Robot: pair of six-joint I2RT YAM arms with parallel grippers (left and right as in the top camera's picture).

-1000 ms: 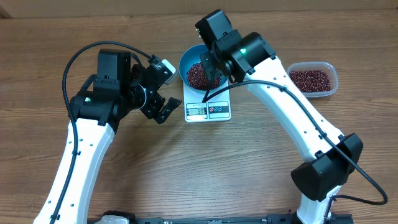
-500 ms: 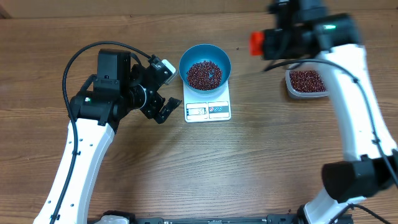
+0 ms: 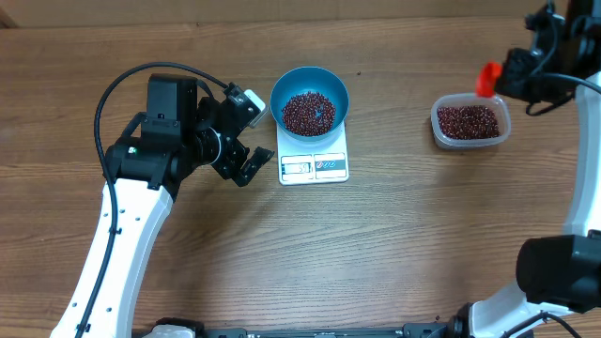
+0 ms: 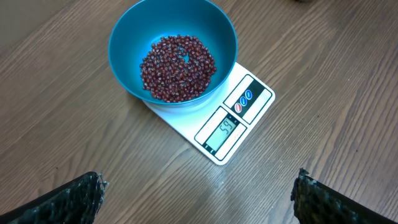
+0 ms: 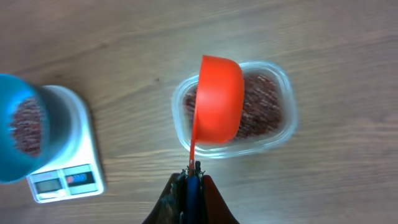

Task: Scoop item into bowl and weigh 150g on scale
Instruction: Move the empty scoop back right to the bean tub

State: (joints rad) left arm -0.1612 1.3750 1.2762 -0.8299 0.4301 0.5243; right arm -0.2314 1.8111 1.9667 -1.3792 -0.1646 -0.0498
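Swinging away from the bowl (image 4: 124, 37) since the earlier frame, the right gripper (image 5: 191, 179) is now hovering over the clear tub (image 5: 289, 115), clamped fully shut on the handle of the orange scoop (image 5: 217, 99). I am holding the left gripper (image 3: 242, 136) beside the scale (image 4: 239, 121), spread wide and gripping nothing. Beans (image 4: 177, 67) are lying in the blue bowl, which is resting on the scale. Its display is showing only a two-digit figure, so I am judging the target not yet reached and more scoops needed. The tub is sitting near the right edge of the desk (image 3: 376, 244), well apart from the scale, leaving open room between for travel.
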